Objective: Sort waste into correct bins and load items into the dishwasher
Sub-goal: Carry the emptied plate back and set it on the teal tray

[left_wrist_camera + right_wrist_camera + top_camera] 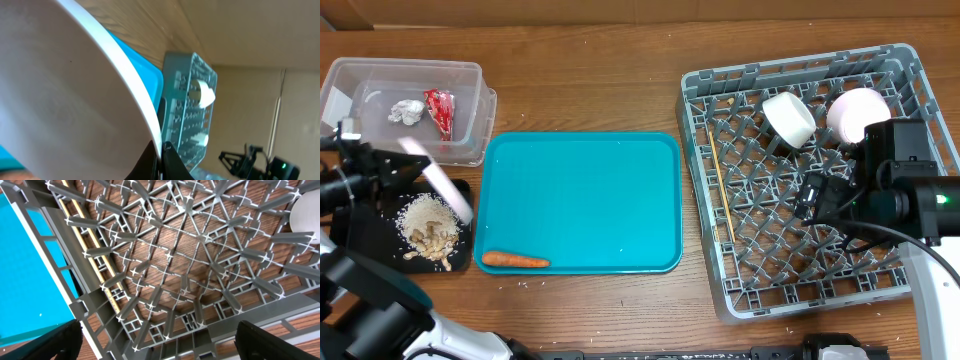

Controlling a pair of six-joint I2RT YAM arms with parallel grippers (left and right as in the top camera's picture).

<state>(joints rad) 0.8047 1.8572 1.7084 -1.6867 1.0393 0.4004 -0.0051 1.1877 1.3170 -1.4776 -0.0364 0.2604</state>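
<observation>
My left gripper (392, 165) (161, 151) is shut on the rim of a white plate (445, 188) (70, 95). It holds the plate tilted on edge over a black bin (365, 235) that holds a pile of food scraps (430, 232). A carrot (515, 260) lies at the front left of the teal tray (590, 190). The grey dishwasher rack (910, 270) (200, 255) holds a white bowl (789, 117), a white cup (858, 112) and chopsticks (723, 195) (92, 245). My right gripper (815, 195) (157, 330) is open and empty above the rack's middle.
A clear plastic bin (470, 75) at the back left holds crumpled paper (407, 110) and a red wrapper (441, 110). The wooden table (580, 70) runs behind the tray. The teal tray's edge (25, 280) shows left of the rack in the right wrist view.
</observation>
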